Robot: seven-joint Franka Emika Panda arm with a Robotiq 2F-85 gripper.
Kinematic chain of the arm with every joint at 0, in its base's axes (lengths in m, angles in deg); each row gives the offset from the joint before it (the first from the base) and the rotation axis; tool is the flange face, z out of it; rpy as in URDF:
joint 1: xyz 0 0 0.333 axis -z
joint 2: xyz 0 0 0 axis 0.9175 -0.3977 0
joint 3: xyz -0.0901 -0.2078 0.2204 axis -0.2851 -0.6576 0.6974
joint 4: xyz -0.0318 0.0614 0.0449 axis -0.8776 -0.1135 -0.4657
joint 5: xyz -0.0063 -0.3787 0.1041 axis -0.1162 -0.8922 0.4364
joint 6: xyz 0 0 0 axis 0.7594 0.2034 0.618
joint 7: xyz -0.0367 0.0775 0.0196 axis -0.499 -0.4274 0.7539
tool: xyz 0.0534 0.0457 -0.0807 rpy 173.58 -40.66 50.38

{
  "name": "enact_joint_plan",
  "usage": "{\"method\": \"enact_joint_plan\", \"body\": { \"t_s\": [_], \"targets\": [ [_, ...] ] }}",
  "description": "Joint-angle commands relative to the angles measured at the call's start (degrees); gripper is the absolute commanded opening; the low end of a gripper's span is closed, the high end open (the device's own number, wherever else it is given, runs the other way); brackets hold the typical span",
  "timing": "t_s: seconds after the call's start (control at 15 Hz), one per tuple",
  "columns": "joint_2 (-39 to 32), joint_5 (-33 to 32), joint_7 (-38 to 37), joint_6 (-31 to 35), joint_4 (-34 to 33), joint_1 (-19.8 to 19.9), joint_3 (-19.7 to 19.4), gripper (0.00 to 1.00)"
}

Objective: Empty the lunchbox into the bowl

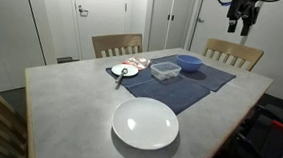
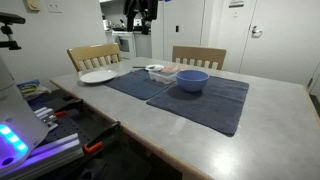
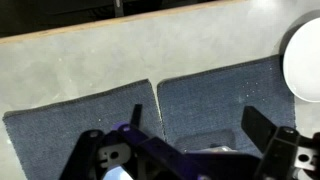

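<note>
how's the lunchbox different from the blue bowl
The lunchbox is clear plastic; the bowl is solid blue. The lunchbox is rectangular with rounded corners; the bowl is round. The lunchbox sits beside the small white plate; the bowl lies on the lunchbox's far side from it. Both stand upright, side by side on the blue mats, similar in width.

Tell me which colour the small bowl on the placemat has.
The bowl is blue; it shows best in an exterior view.
</note>
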Motion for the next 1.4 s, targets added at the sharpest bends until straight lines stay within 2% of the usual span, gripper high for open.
{"method": "enact_joint_plan", "body": {
  "t_s": [0.0, 0.87, 1.33],
  "targets": [
    [-0.1, 0.4, 0.3, -0.1, -0.1, 1.1, 1.0, 1.0],
    [-0.1, 0.4, 0.3, -0.1, -0.1, 1.1, 1.0, 1.0],
    [-7.3, -0.3, 2.8, -1.6, -5.8, 0.0, 1.9, 1.0]
  ]
}}
